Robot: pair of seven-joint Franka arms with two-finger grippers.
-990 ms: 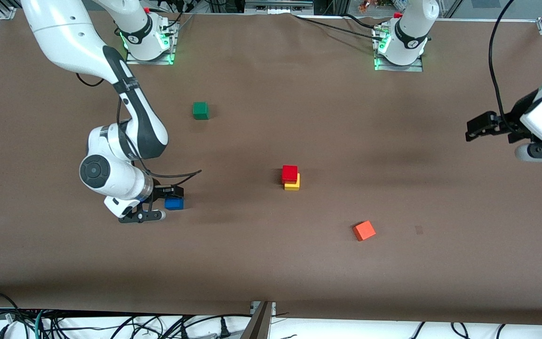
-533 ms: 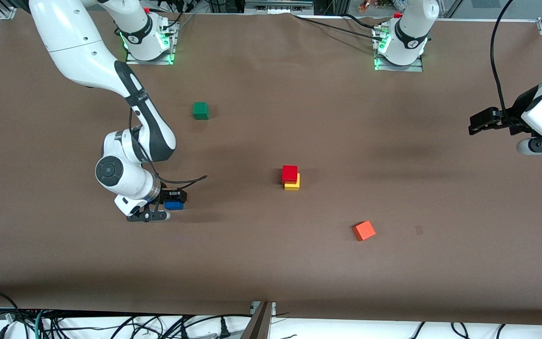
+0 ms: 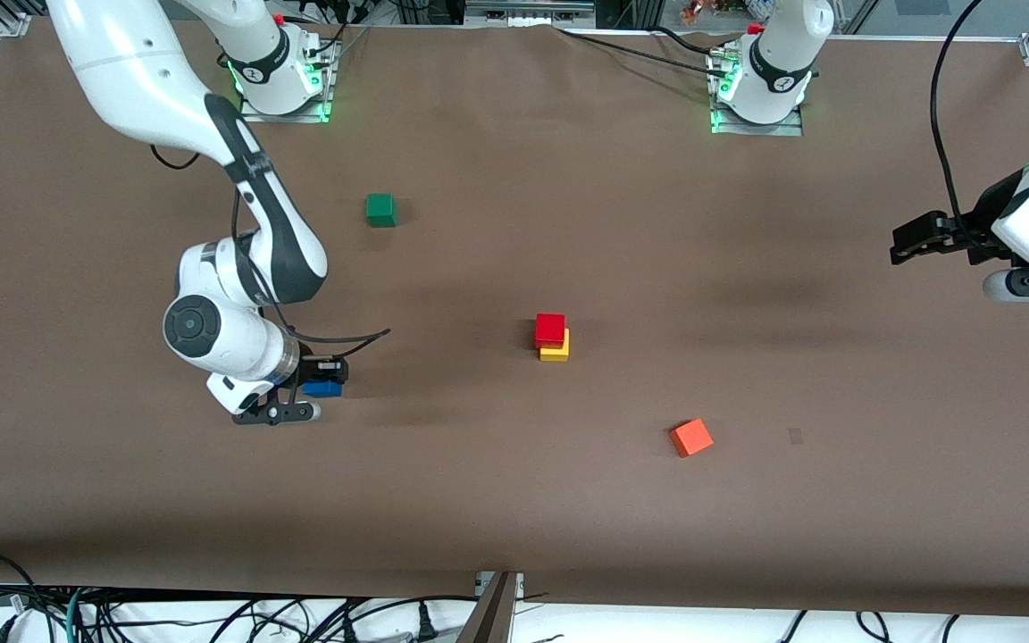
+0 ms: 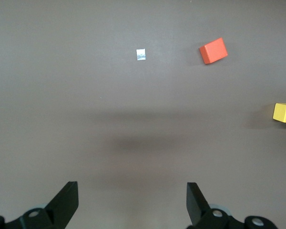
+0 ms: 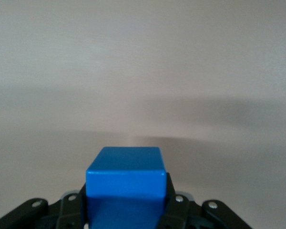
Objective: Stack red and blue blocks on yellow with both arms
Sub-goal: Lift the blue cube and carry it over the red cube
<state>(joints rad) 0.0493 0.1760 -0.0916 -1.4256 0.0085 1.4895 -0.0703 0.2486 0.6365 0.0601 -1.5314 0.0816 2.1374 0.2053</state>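
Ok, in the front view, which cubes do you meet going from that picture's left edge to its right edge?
Blue block, held in the right gripper → green cube → red block stacked on the yellow cube → orange cube.

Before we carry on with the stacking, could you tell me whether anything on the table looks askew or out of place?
The red block sits slightly off-centre on the yellow cube, with yellow showing along one edge. Nothing else stands out.

red block (image 3: pixel 550 329) on yellow block (image 3: pixel 556 349)
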